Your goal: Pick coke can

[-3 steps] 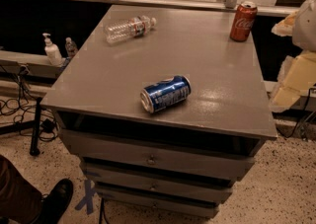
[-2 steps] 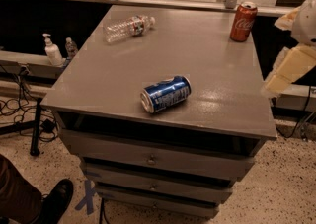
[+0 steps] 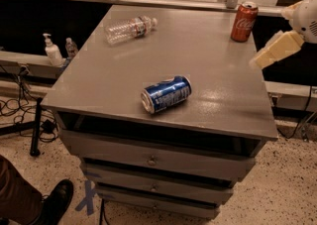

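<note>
The red coke can (image 3: 244, 22) stands upright at the far right corner of the grey cabinet top (image 3: 198, 55). My gripper (image 3: 274, 50) comes in from the right edge of the view. It hangs over the table's right edge, to the right of the can and nearer to the camera, and it does not touch the can.
A blue can (image 3: 166, 94) lies on its side near the front middle. A clear plastic bottle (image 3: 130, 28) lies at the far left. The cabinet has drawers (image 3: 151, 159) below. A white pump bottle and a small clear bottle stand on a ledge at the left. A person's shoe (image 3: 57, 201) is at the bottom left.
My gripper has come down a little and moved left, from beside the table's right edge to over it, closer to the coke can. The cans and bottle have not moved.
</note>
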You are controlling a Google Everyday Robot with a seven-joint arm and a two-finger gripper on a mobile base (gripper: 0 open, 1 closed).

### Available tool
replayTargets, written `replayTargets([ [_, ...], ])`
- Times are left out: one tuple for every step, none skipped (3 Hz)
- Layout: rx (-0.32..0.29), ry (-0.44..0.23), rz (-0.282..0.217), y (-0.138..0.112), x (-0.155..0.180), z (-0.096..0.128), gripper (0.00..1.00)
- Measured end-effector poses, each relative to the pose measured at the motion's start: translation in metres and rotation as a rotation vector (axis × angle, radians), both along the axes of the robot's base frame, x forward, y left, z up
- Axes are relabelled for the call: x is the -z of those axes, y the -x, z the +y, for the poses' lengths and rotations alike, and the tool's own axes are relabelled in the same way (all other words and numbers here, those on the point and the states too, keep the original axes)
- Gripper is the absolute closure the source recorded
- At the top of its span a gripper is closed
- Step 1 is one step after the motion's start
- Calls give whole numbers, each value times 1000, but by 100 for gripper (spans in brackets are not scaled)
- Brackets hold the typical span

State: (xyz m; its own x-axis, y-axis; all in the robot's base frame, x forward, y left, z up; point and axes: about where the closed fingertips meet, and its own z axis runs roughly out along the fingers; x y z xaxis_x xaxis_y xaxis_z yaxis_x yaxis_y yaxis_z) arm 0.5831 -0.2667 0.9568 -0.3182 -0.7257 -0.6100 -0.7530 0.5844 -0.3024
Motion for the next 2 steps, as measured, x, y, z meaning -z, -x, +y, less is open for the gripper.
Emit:
replayTargets([
  [65, -111, -66, -31, 10, 3, 0],
  [85, -118, -119, -42, 0, 1, 0],
])
